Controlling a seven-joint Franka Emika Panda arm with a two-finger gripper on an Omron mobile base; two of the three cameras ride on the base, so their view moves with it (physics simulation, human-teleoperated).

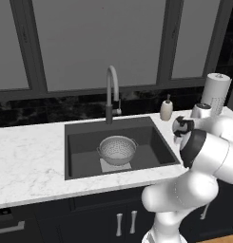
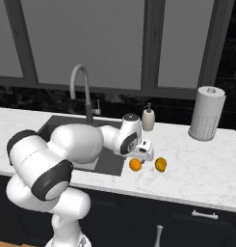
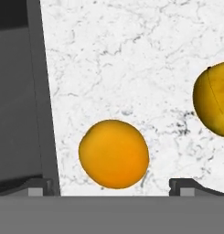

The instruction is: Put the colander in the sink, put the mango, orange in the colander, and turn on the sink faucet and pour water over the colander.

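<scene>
One colander (image 1: 117, 149), one orange (image 2: 135, 165), one mango (image 2: 161, 164), one sink (image 1: 80, 142), one faucet (image 1: 111, 93), one soap dispenser (image 2: 148, 118), one paper towel roll (image 2: 206, 113).

Colander upright on the lighter square patch at the sink bottom, holding nothing. Sink otherwise bare. Faucet at twelve o'clock from the colander, on the rear rim, spout arching forward over the basin; no water seen running.

Orange and mango out on the white marble worktop (image 2: 196, 154), side by side but apart, mango at three o'clock from the orange in the right base view. Orange just beside the sink's right edge. In the hand view, orange (image 3: 114, 154) low at centre, mango (image 3: 214, 99) at about two o'clock from it, cut off by the frame edge, sink rim (image 3: 40, 91) at nine o'clock.

Gripper (image 2: 144, 155) spread wide, holding nothing, hanging just above the orange; finger tips (image 3: 184, 186) standing either side of the fruit, apart from it.

Soap dispenser on the worktop behind the gripper, paper towel roll far off at two o'clock from the fruit.
</scene>
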